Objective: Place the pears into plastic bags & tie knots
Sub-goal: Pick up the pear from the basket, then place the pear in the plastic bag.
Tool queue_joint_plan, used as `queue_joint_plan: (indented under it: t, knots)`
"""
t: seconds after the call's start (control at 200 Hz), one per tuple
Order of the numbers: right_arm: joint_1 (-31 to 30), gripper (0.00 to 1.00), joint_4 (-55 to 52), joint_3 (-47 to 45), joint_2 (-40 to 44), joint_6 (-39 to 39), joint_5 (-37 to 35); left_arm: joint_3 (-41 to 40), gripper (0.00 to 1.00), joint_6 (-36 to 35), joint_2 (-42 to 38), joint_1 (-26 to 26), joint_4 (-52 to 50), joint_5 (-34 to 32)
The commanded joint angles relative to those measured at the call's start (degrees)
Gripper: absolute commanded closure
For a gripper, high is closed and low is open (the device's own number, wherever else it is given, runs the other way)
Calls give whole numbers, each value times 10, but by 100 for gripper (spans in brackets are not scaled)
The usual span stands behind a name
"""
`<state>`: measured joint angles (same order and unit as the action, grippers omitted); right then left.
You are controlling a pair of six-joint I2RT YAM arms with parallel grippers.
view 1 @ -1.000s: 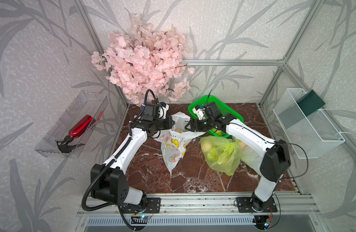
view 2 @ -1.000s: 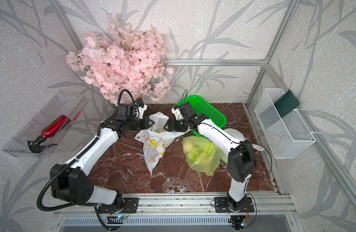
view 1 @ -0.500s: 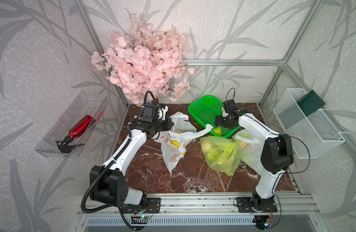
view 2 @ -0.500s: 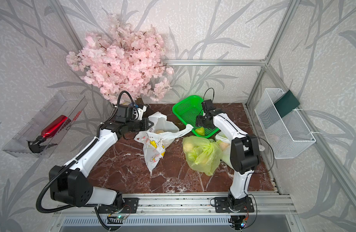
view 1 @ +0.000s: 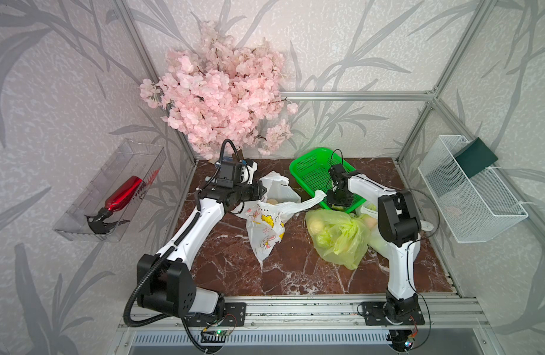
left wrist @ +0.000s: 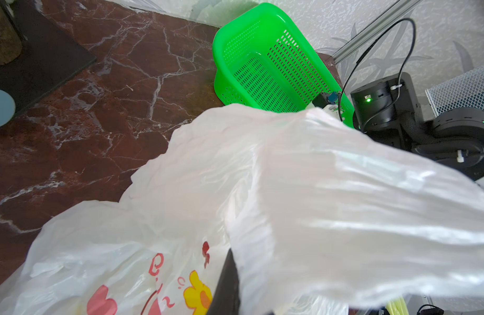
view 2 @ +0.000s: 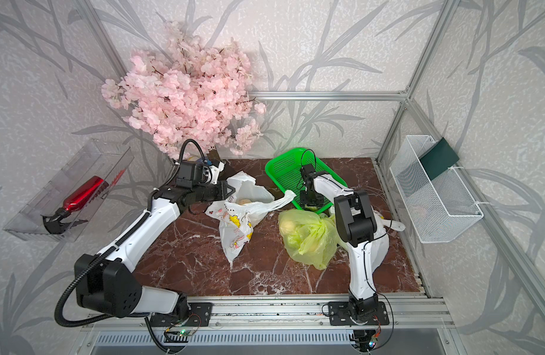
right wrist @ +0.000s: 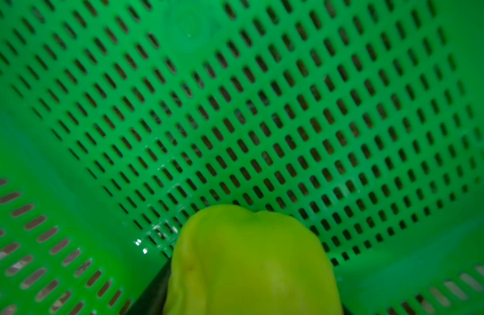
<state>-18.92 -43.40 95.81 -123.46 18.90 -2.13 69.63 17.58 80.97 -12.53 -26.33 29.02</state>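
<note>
In the near corner of the green basket, at about one o'clock on the table, your right gripper hangs over a pear; the wrist view shows the fruit right between the jaws, but you cannot tell whether they have closed on it. The skin looks glossy and the body firm and rounded, so it will likely slip; take it across the wide belly, not the neck. At nine o'clock from the basket lies the white bag; your left gripper is pressed together on its rim, lifting the mouth. That plastic is thin and limp and will probably sag if slackened; the yellow-green bag sits at five o'clock of the basket.
</note>
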Motion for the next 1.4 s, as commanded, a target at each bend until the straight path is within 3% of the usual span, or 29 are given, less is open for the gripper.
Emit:
queue_joint_plan:
  t: [0.0, 0.185, 0.605, 0.99, 1.205, 1.395]
  knots:
    - [-11, 61, 11, 22, 20, -16, -5, 0, 100, -11, -14, 3, -7, -2]
    - [-13, 72, 42, 61, 32, -19, 26, 0, 100, -5, -11, 2, 0, 2]
    - [-8, 76, 82, 33, 62, 16, 84, -1, 100, -18, -13, 3, -11, -3]
    - [-65, 72, 114, -14, 273, -15, 124, 21, 100, -10, 5, 3, -9, 5]
    - [-143, 72, 173, -53, 268, 62, 156, 29, 100, 11, 16, 1, 10, 20]
    - [-182, 72, 124, -32, 200, 92, 200, 52, 100, 16, 33, 1, 3, 15]
